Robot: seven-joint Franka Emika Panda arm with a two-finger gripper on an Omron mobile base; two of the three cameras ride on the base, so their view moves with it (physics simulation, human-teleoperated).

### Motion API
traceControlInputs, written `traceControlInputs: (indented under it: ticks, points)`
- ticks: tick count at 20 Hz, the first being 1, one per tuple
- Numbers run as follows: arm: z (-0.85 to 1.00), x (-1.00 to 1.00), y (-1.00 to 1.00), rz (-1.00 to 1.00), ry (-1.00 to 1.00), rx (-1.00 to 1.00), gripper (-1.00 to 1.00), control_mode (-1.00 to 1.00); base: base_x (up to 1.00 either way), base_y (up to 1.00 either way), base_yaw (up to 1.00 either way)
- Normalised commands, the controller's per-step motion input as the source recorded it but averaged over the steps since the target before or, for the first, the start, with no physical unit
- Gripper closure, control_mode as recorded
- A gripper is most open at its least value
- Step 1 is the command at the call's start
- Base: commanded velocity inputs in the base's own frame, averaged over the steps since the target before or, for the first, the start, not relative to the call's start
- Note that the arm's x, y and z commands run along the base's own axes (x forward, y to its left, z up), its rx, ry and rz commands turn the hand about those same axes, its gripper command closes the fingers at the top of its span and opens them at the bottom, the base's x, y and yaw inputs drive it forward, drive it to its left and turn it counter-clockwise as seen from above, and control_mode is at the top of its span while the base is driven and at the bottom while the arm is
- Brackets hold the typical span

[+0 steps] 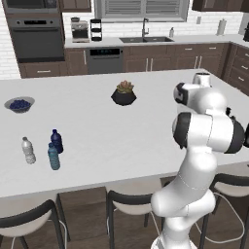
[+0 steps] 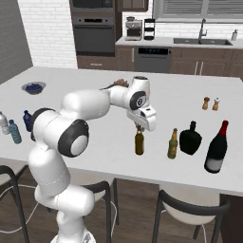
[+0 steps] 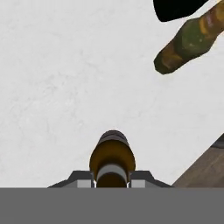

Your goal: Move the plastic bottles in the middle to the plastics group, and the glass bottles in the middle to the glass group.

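While the slim amber-brown glass bottle (image 2: 139, 144) was clamped at its neck by the nearly closed gripper (image 2: 139, 128), upright on the white counter (image 2: 95, 137), the olive-green bottle (image 2: 172, 144) at three o'clock already stood with the glass group; the teal plastic bottle (image 1: 54, 156) was already placed.

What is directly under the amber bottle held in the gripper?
Under the amber bottle lies bare white counter; nothing else shows there. The gripper is shut on its neck. Its base touches the counter, though in the hand view the bottle's own body covers that spot.
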Motion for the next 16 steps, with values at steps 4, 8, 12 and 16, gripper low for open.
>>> traceControlInputs:
  ticks: [4, 8, 12, 16]
  points:
    - [0.00, -0.14, -0.83, -0.09, 0.00, 0.00, 1.00, -1.00, 0.00, 0.00, 0.00]
    - [-0.05, -0.23, -0.76, -0.02, 0.00, 0.00, 1.00, -1.00, 0.00, 0.00, 0.00]
    - [-0.11, -0.21, -0.65, -0.03, 0.00, 0.00, 1.00, -1.00, 0.00, 0.00, 0.00]
    - [-0.14, -0.19, -0.57, -0.02, 0.00, 0.00, 1.00, -1.00, 0.00, 0.00, 0.00]
